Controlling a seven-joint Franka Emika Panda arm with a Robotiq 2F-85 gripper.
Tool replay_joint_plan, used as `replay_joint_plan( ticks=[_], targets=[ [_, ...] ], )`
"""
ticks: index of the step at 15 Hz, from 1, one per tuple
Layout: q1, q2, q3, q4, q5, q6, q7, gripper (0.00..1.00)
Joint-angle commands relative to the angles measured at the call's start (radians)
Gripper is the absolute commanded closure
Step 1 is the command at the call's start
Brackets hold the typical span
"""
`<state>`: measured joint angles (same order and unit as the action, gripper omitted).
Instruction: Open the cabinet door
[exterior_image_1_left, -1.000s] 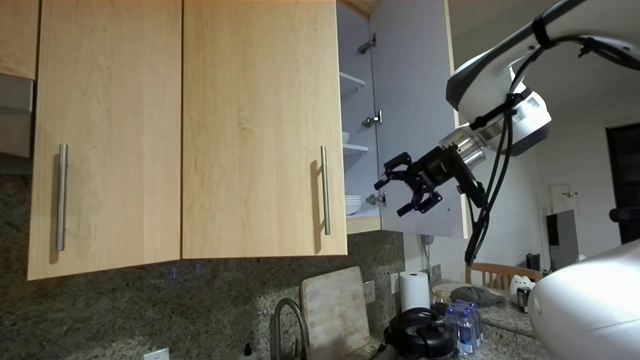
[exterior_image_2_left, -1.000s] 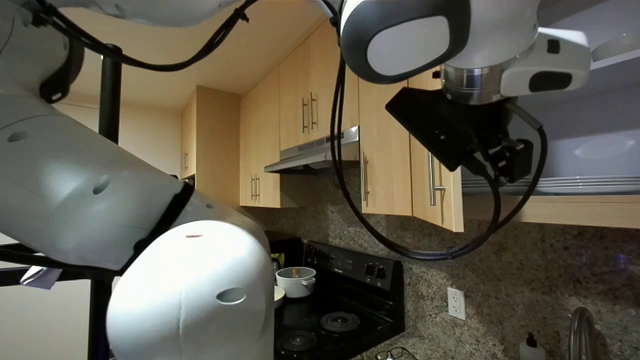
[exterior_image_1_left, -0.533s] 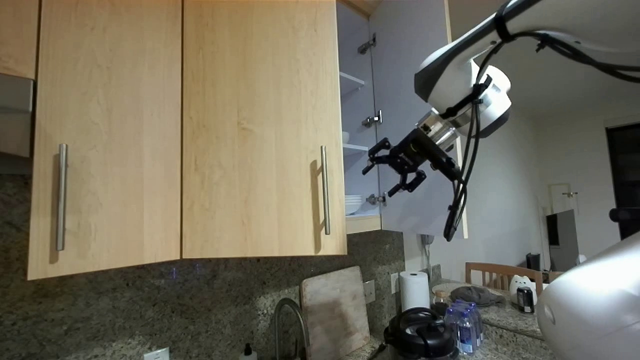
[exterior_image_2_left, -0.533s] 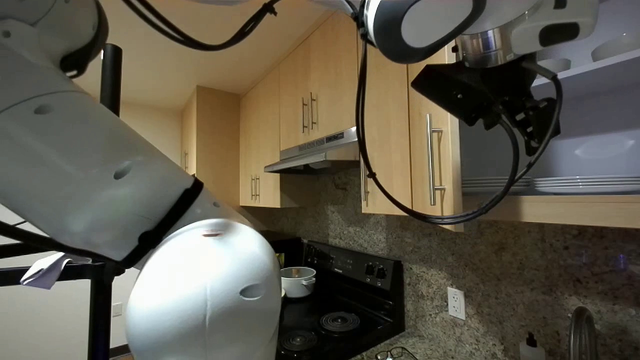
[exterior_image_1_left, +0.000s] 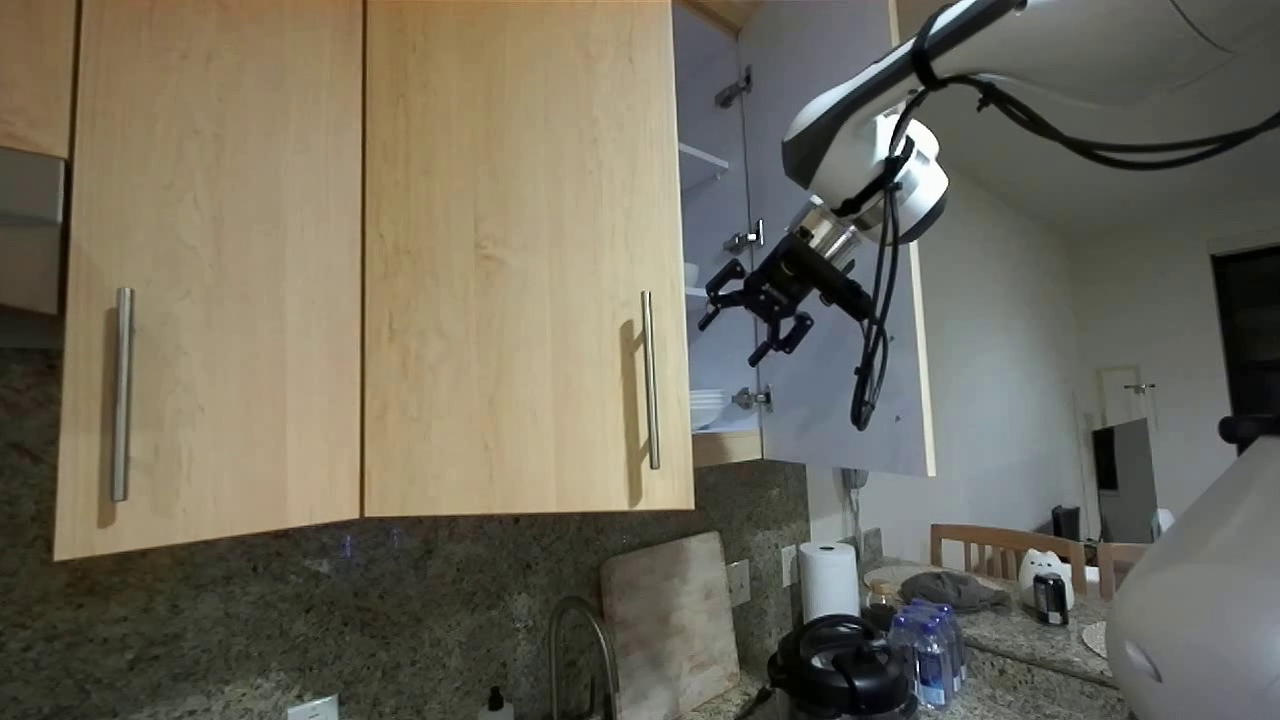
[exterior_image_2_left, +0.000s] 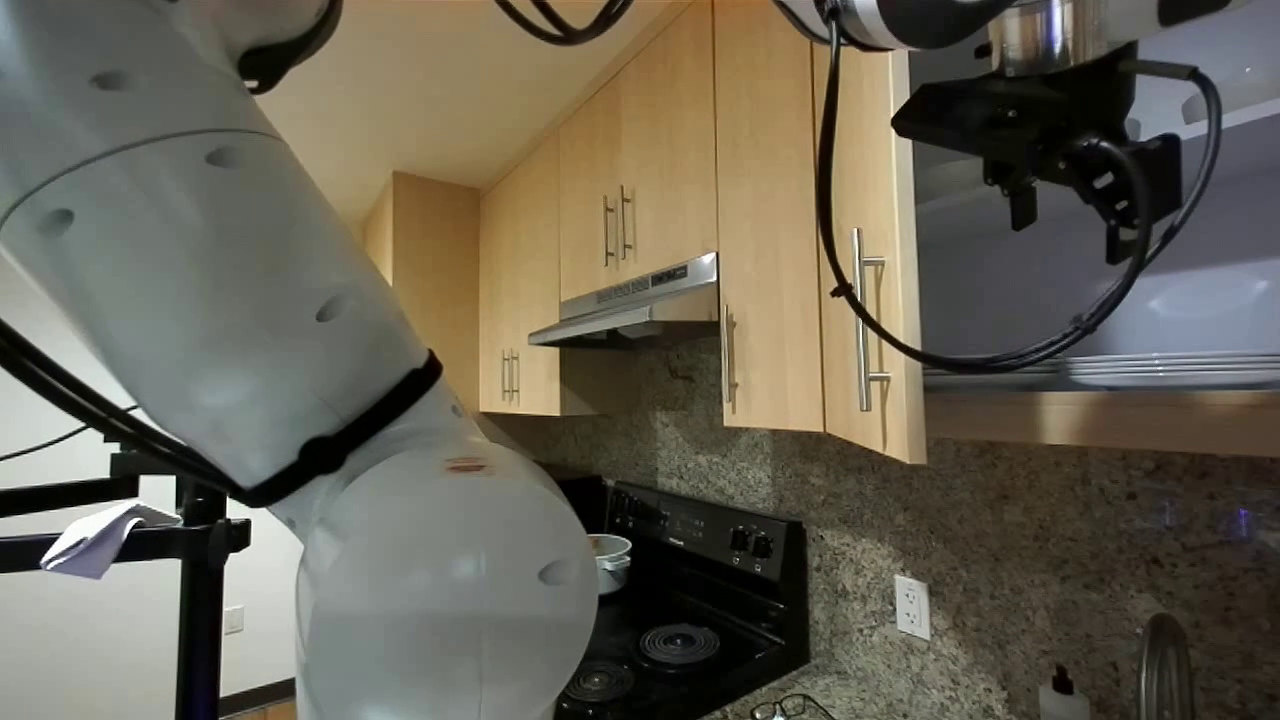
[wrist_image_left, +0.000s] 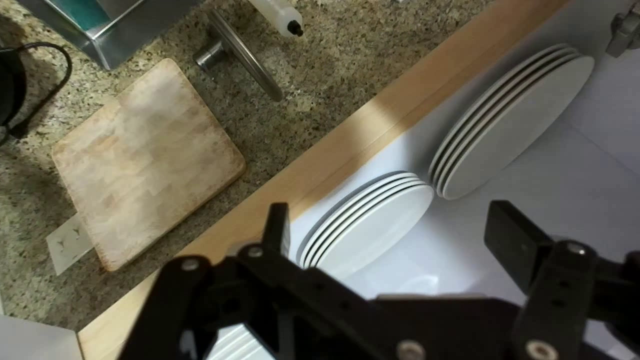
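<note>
– in an exterior view, how did the black-banded white robot arm (exterior_image_1_left: 850, 165) stand?

– it reached in from the upper right and bent at the wrist, so that the black two-fingered gripper (exterior_image_1_left: 731, 342) pointed down and to the left, in front of a flat white-grey panel (exterior_image_1_left: 815, 430). it was spread, its tips well apart.

– and what stood to its left?

– the tall, flat pale-maple cabinet door (exterior_image_1_left: 510, 250), smooth and faintly grained, with a vertical brushed-steel bar handle (exterior_image_1_left: 651, 385) along its right edge. the gripper was apart from that handle.

– and in an exterior view with the slanted silver metal range hood (exterior_image_2_left: 640, 300)?

– the arm's thick links filled the left, and its wrist end hung at the upper right, the gripper pointing down to the right of the handle. a thin black cable loop (exterior_image_2_left: 1080, 326) sagged below and crossed in front of the handle. the door stood at an angle to the long pale-wood rail (exterior_image_2_left: 1150, 422) beside it, so its narrow side edge showed.

– and the wrist view?

– two black blocky fingers (wrist_image_left: 515, 245) stood wide apart, framing a stack of round white plates (wrist_image_left: 375, 230), and the rail ran diagonally between these and a squarish light-wood cutting board (wrist_image_left: 150, 160).
</note>
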<state>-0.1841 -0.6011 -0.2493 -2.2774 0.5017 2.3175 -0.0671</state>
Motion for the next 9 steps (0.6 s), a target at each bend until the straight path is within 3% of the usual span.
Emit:
replay_joint_plan(
  ticks=[1, 9],
  targets=[
    [0.067, 0.062, -0.047, 0.096, -0.024, -0.087, -0.049, 0.0],
    [0.083, 0.056, -0.001, 0.095, -0.112, -0.09, -0.075, 0.0]
  ],
)
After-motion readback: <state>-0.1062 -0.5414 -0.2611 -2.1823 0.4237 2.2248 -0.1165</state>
